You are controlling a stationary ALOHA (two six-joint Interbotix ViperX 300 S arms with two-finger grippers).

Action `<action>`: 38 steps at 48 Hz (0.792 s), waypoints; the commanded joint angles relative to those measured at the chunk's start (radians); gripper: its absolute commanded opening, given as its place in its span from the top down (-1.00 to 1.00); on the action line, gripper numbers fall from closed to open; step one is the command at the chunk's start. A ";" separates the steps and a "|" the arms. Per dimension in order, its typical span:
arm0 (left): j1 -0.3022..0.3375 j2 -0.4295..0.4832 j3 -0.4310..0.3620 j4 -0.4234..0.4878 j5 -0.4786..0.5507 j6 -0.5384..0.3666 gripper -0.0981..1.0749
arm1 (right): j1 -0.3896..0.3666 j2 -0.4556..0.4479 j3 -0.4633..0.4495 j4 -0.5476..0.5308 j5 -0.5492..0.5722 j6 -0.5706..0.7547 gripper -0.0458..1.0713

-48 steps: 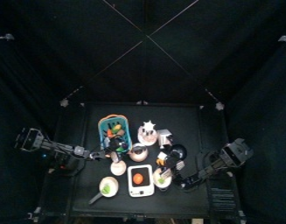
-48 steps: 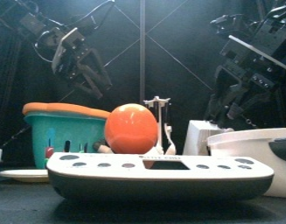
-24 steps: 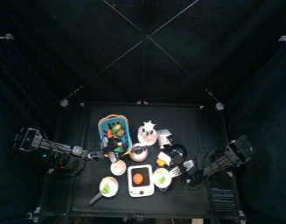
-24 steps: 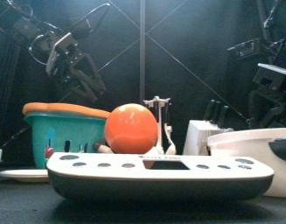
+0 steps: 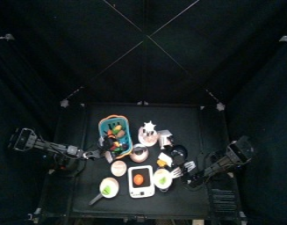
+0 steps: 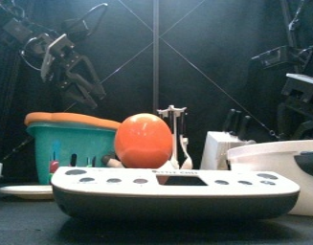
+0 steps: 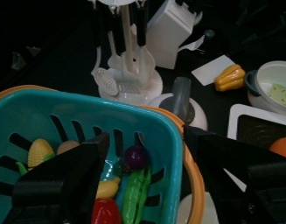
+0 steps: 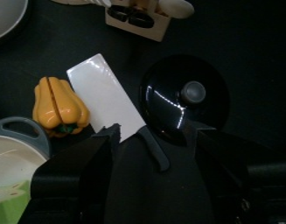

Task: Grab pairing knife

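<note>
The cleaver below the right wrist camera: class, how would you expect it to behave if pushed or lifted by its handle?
The cleaver lies flat on the table, so it should slide, not roll. Its broad white blade dwarfs the thin dark handle, so it would likely droop blade-first. It looks like stiff toy plastic, probably light.

The black curtains (image 5: 143,53) are swallowing most of the light, so the overhead picture is staying very dim around the small lit table (image 5: 139,149). At table height, light is falling from above and in front, making the orange ball (image 6: 144,140) glow and the white toy cooktop below it shine, while the arms behind the ball are sinking into gloom. Near the yellow pepper (image 8: 56,105), a black lid (image 8: 186,96) is catching a curved streak of glare, and the jaws nearest each wrist camera are looking soft and out of focus.
</note>
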 commanded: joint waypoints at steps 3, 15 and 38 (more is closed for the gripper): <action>0.003 -0.003 -0.012 -0.002 0.002 0.002 -0.86 | -0.003 -0.014 -0.017 -0.025 0.002 0.003 -0.73; 0.003 -0.003 -0.009 -0.002 0.002 0.002 -0.86 | -0.005 -0.012 -0.023 -0.048 0.002 0.003 -0.73; 0.005 -0.003 -0.009 -0.011 0.002 -0.002 -0.86 | -0.012 -0.014 -0.040 -0.115 0.080 -0.002 -0.73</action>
